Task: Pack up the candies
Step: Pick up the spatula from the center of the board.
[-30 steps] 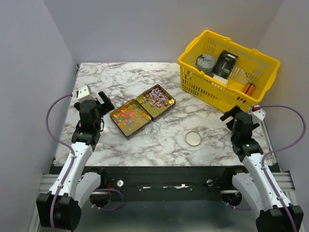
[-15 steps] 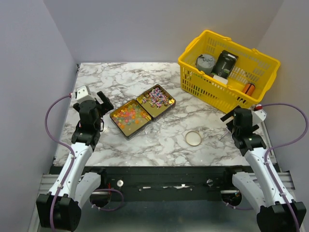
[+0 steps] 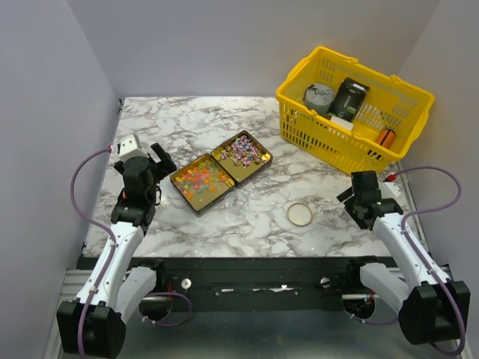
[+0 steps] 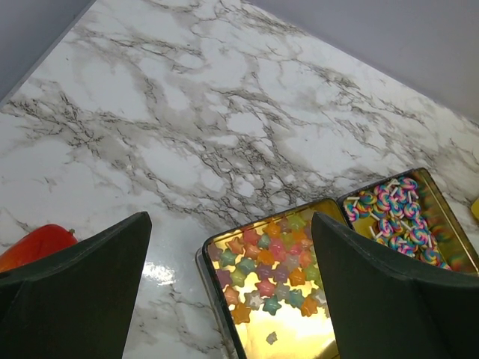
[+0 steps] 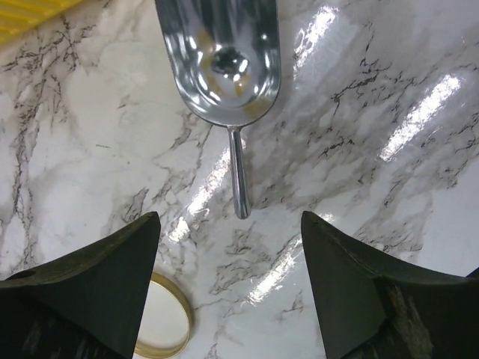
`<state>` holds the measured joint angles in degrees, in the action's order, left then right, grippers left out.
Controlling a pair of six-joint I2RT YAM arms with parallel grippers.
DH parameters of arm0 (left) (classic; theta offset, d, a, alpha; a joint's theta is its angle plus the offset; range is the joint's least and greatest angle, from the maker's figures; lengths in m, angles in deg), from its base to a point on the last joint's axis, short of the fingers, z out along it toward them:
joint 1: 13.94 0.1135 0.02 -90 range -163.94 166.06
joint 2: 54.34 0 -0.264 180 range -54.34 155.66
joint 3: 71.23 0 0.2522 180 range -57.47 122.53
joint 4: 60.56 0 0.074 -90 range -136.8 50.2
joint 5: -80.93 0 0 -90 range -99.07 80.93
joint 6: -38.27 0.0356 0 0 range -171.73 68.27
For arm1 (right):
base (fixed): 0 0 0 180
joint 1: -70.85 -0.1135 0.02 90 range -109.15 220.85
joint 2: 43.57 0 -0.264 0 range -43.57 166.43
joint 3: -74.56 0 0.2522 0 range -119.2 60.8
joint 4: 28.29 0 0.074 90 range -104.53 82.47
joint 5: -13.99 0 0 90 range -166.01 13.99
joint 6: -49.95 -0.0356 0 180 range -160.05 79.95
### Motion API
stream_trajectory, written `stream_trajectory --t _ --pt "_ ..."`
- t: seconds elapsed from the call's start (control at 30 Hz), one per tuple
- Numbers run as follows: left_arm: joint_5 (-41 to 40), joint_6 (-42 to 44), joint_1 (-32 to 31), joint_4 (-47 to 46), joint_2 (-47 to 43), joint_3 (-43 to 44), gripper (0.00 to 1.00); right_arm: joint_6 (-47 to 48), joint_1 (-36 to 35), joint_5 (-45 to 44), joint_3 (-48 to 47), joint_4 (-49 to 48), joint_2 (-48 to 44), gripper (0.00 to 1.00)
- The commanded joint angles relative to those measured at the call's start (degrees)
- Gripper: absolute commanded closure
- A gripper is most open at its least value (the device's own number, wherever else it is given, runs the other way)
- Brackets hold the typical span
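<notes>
The candies lie in an open two-part gold tin [image 3: 258, 167]. Star-shaped ones [image 3: 197, 178] [image 4: 277, 262] fill the near-left half, and swirled purple, pink and white ones [image 3: 243, 152] [image 4: 397, 217] fill the far-right half. My left gripper [image 3: 163, 158] [image 4: 230, 218] hovers open just left of the tin, with nothing between its fingers. My right gripper [image 3: 349, 197] [image 5: 230, 217] is open above the marble. The handle tip of a metal scoop [image 5: 221, 60] points into the gap between its fingers, untouched. The scoop is empty.
A gold-rimmed lid [image 3: 300, 215] [image 5: 161, 321] lies flat left of the right gripper. A yellow basket [image 3: 299, 112] at the back right holds a grey round tin, a black packet and an orange cylinder. An orange-red lump [image 4: 37, 243] sits by the left gripper.
The right arm has swung left and down, bringing its gripper over the scoop's handle. The left arm has not moved.
</notes>
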<state>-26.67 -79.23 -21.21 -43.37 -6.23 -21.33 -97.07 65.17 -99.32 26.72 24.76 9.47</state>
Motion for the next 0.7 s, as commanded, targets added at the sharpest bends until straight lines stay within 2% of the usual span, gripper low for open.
stream_trajectory --t 0.0,0.2,0.43,0.57,0.67 --pt "2.31 0.52 -0.2 0.18 -1.27 -0.9 0.01 -2.49 0.13 0.72 1.83 -1.83 1.89 0.23" --pt "4.24 0.17 -0.2 0.62 -1.36 -0.72 0.01 -3.8 0.05 0.02 3.41 -4.4 5.84 0.37" --pt "8.11 -0.97 -0.29 0.89 -1.98 -0.81 0.01 -2.76 0.05 -3.76 4.47 -10.46 9.53 0.46" --pt "8.02 -2.9 -0.2 0.89 -2.24 -0.89 0.01 -3.37 0.13 -2.27 3.33 -10.9 14.54 0.53" --pt "8.29 -4.48 -0.12 -1.21 -3.38 -1.86 0.01 -3.54 0.05 -0.87 3.24 -11.51 17.18 0.61"
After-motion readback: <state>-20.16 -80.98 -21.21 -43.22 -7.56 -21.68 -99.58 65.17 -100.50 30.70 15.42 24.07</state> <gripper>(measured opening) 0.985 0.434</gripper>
